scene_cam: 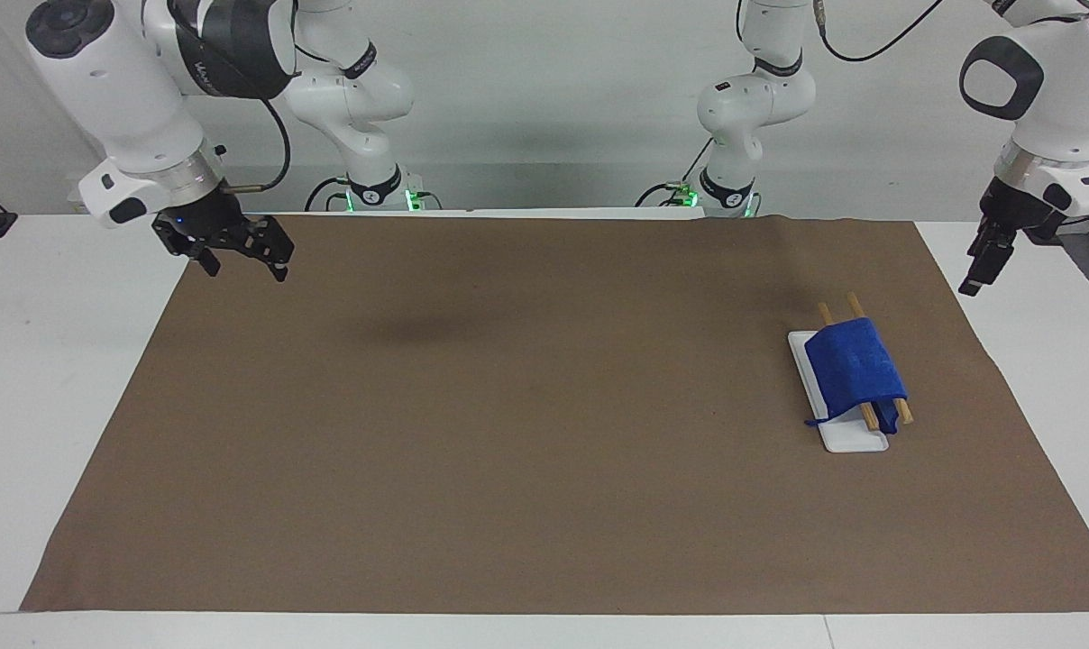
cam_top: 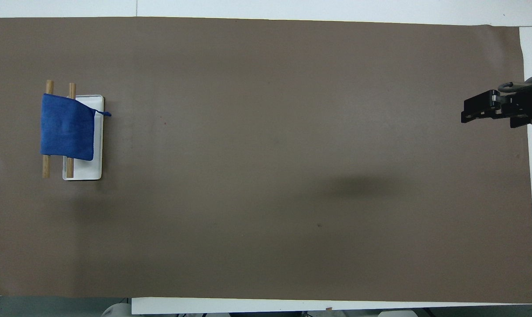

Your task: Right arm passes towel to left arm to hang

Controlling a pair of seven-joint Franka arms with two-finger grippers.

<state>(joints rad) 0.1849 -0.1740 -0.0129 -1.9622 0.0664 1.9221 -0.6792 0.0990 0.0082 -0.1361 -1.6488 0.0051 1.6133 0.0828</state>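
Towel (scene_cam: 853, 371): draped over two wooden rails (scene_cam: 856, 307), near the mat (scene_cam: 508, 406) edge.
Left tool (scene_cam: 984, 264): released, empty, over the bare surface (scene_cam: 1031, 324).
Right tool (scene_cam: 238, 253): released, empty, waiting over the mat corner.

No word, number or brand could be read anywhere, small pale lettering on the glossy black shell segment (scene_cam: 229, 41) of the big white right arm was too small to make out

I see white table (scene_cam: 58, 361), brown mat (scene_cam: 508, 406) covering it; white rack base (scene_cam: 846, 439) on mat, toward left arm's end.
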